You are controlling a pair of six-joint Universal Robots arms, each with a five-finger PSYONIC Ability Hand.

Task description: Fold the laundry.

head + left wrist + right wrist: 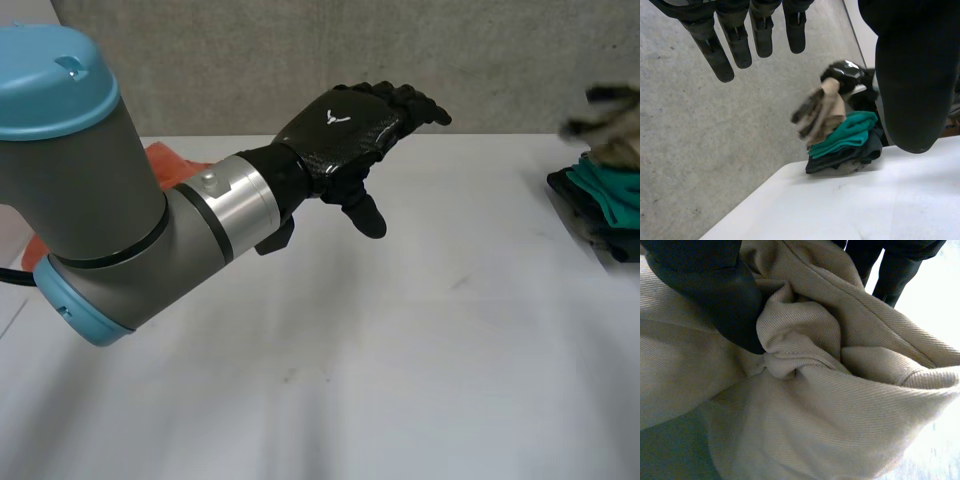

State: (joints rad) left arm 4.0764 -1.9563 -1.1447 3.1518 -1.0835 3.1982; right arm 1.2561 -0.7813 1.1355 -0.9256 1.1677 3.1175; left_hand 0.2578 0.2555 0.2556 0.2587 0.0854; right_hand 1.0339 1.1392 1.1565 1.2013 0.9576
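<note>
1. An orange cloth (165,160) lies at the far left of the table (400,380).
2. The left hand (345,125) hovers over the bare table with its fingers straight and spread, holding nothing.
3. At the right edge, the right hand (842,71) pinches a bunched beige twill garment (840,390) above the clothes pile (847,142). The garment looks soft, light and limp, so a corner would likely give a better hold than this bunch.

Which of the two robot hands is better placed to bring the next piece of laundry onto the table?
The right. The right robot hand grips the beige cloth at the pile. The left robot hand hangs open above the table, away from the pile.
</note>
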